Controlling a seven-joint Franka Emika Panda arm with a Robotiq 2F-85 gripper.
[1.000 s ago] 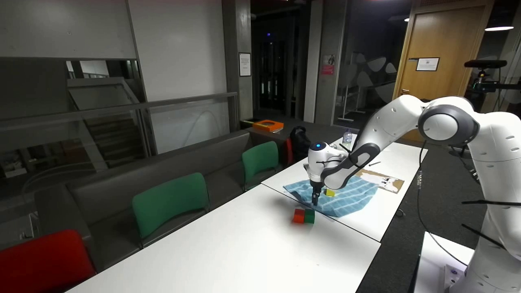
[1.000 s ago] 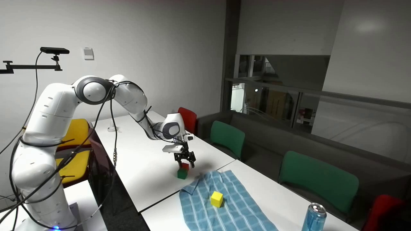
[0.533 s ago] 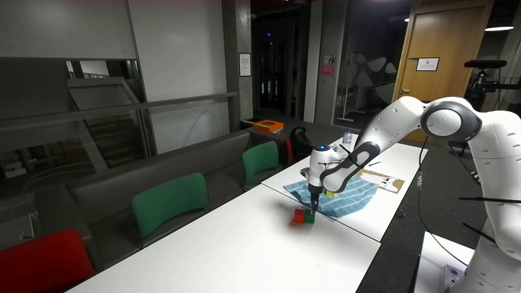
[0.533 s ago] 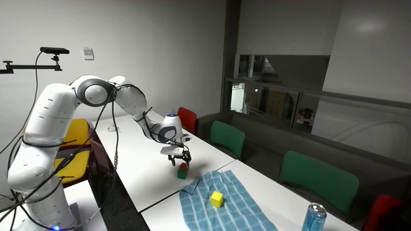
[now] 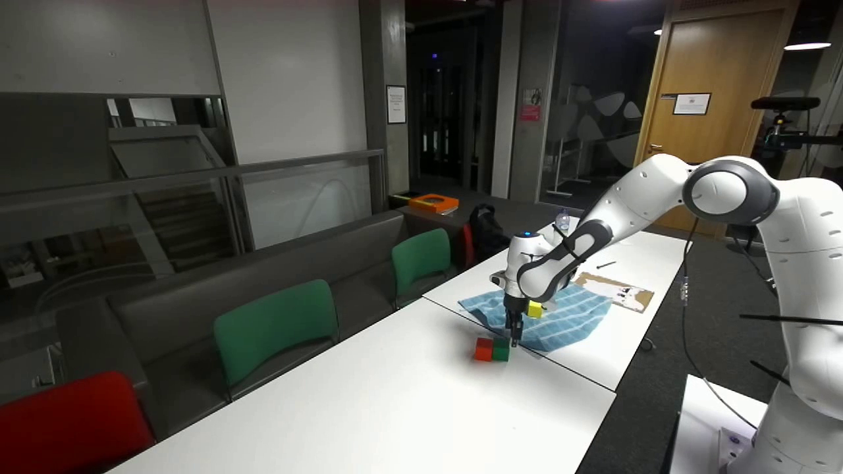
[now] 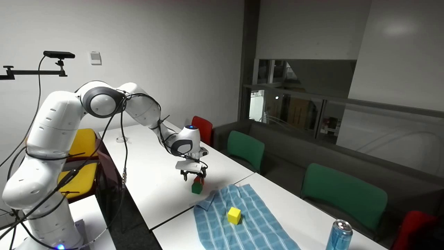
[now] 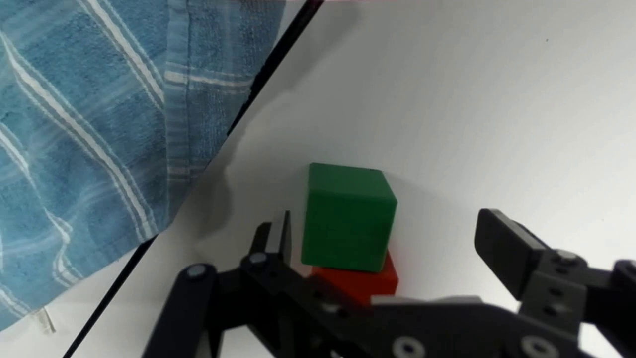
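Black jaws spread wide, unladen | green cube (image 7: pixel 350 221) framed between them in wrist view | red cube (image 7: pixel 367 283) alongside

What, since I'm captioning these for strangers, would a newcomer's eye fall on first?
Probably the white arm, arched over the table in both exterior views. Next, the green cube and red cube, side by side near the open gripper. Then the yellow cube, bright on the blue cloth.

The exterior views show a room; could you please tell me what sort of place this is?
Probably an office or campus meeting room, judging by the white tables, green chairs and long grey bench.
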